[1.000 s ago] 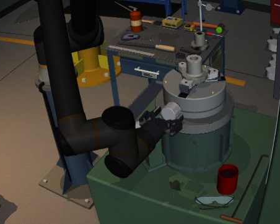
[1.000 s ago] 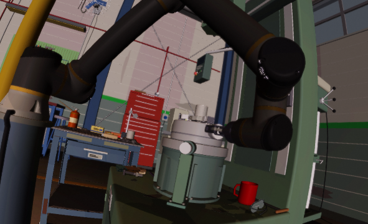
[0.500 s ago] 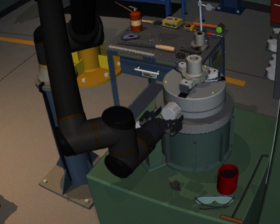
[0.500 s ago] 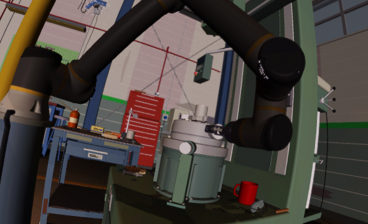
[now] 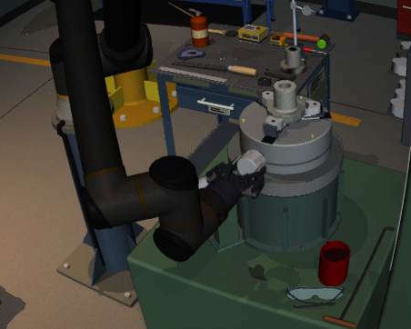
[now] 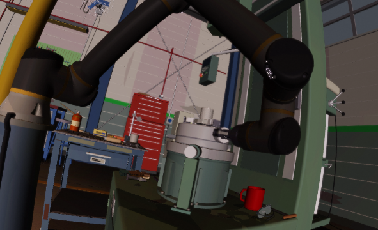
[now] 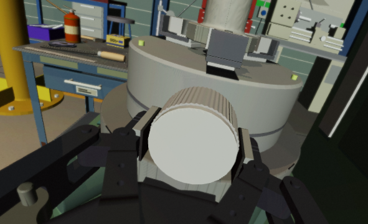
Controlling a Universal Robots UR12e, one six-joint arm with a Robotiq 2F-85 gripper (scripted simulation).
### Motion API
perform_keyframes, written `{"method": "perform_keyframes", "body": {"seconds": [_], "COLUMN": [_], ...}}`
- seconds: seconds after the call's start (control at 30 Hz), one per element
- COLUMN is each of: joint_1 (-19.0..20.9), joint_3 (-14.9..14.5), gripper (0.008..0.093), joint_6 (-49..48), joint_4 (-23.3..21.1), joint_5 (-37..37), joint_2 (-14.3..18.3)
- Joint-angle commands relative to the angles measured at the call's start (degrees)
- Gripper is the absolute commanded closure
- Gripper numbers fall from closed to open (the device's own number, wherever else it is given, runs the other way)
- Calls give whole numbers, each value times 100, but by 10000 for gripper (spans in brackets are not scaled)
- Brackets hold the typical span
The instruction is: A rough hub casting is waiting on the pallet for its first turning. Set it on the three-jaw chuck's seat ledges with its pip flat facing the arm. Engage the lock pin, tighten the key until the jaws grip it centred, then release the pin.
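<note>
The three-jaw chuck (image 5: 290, 141) sits on its green-grey housing on the machine bed, and the hub casting (image 5: 285, 99) stands upright on the jaws' ledges at its top. A ribbed round key knob (image 7: 193, 135) sticks out of the chuck's side toward the arm. A second round knob (image 6: 191, 152) sits lower on the housing's other side. My gripper (image 7: 191, 141) reaches in level from the arm's side and straddles the key knob, its fingers closing around it.
A red mug (image 5: 334, 262) and safety glasses (image 5: 314, 295) lie on the green bed in front of the chuck. The blue workbench (image 5: 241, 68) behind holds another hub casting (image 5: 293, 59), a file and tools. The green machine column rises on the right.
</note>
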Motion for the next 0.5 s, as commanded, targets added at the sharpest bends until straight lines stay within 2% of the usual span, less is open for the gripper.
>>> {"method": "perform_keyframes", "body": {"seconds": [0.0, 0.47], "joint_1": [4, 4], "joint_3": [0, 0], "gripper": [420, 700], "joint_6": [-1, -1], "joint_4": [4, 4], "joint_5": [2, 2], "joint_2": [-5, -5]}}
